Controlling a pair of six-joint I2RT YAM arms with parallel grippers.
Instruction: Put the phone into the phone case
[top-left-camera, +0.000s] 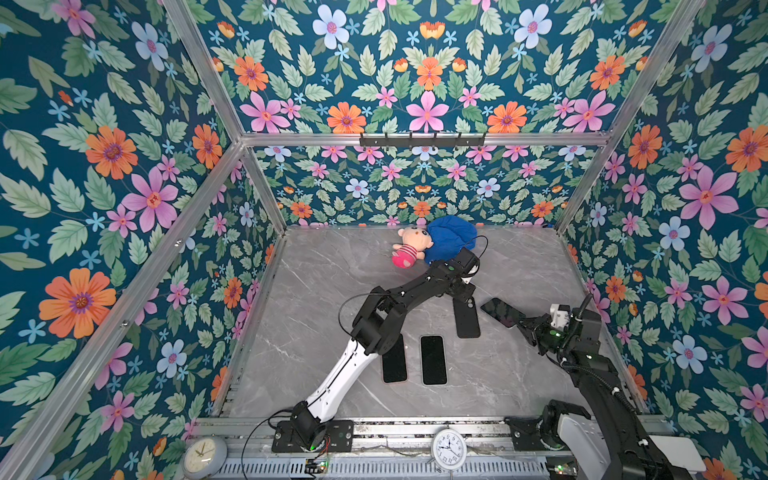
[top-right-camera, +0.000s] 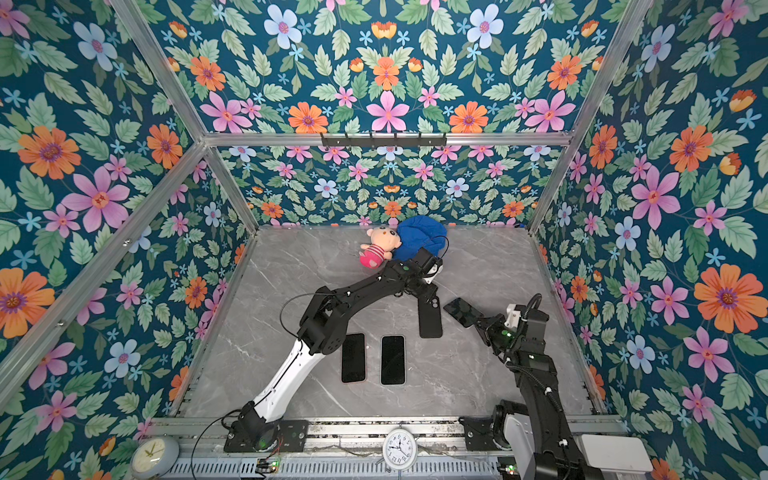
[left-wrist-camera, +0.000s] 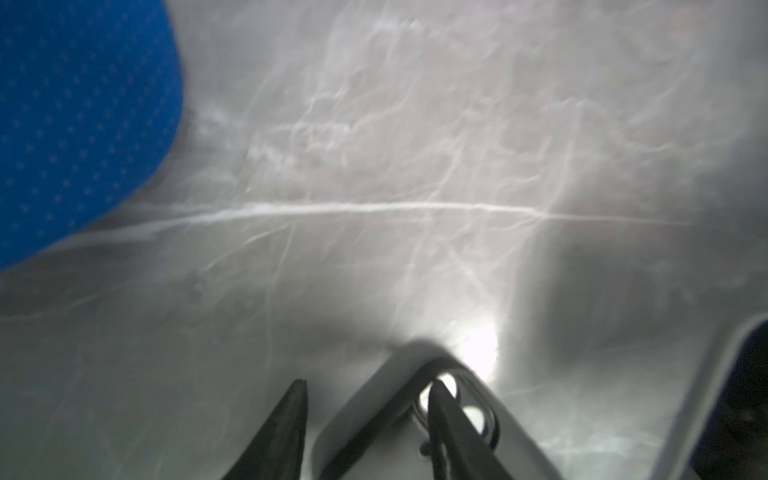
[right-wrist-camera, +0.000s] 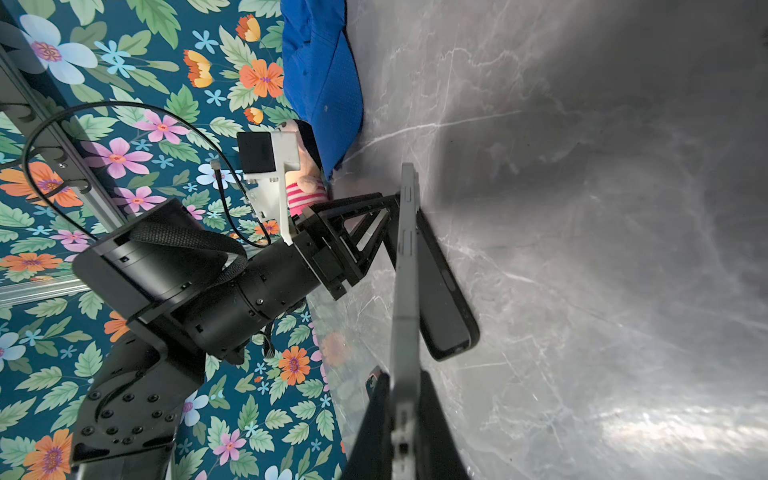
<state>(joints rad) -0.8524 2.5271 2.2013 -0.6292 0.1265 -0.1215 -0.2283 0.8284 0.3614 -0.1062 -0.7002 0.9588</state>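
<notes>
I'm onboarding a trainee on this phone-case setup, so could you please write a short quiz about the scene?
1. True or false: the right gripper is empty.
2. How many phones lie flat on the table, away from both grippers?
3. What lies right beside the plush doll? A) blue cap B) mug C) book
Key: 1. False, it is shut on the raised phone. 2. Two. 3. A.
</notes>
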